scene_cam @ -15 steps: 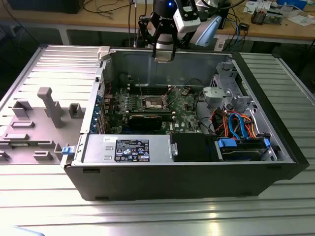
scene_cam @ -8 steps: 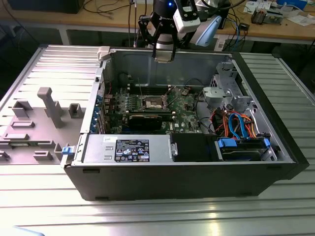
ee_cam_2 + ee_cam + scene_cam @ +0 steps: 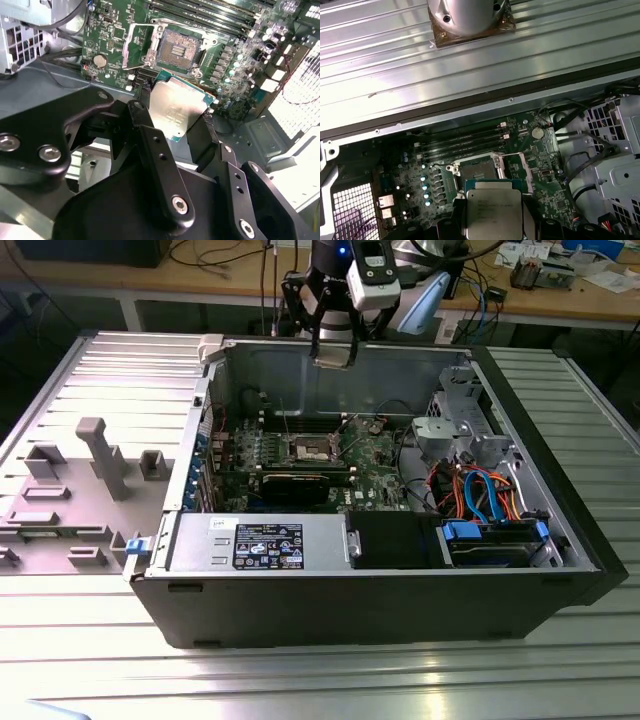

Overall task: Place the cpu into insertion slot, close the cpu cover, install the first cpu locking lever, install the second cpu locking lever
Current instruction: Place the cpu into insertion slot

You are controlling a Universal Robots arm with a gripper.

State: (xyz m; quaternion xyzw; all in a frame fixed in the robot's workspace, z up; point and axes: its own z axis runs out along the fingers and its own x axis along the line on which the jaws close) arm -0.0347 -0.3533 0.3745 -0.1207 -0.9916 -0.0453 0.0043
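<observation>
My gripper (image 3: 335,348) hangs above the far wall of the open computer case, shut on the cpu (image 3: 334,359). In both wrist views the cpu (image 3: 175,102) (image 3: 493,210) sits flat between the black fingers (image 3: 141,112), its silver top plain to see. The insertion slot (image 3: 312,448) (image 3: 179,49) (image 3: 479,172) lies bare on the green motherboard (image 3: 375,455), well below the chip. The cpu cover (image 3: 128,47) stands swung open beside the slot. The gripper (image 3: 175,116) (image 3: 493,226) is apart from the board.
The case (image 3: 350,590) rests on a ribbed metal table (image 3: 300,680). A power supply (image 3: 260,543) fills its near side, and a drive cage with blue and orange cables (image 3: 480,495) its right. Grey fixtures (image 3: 100,455) stand at the exterior view's left.
</observation>
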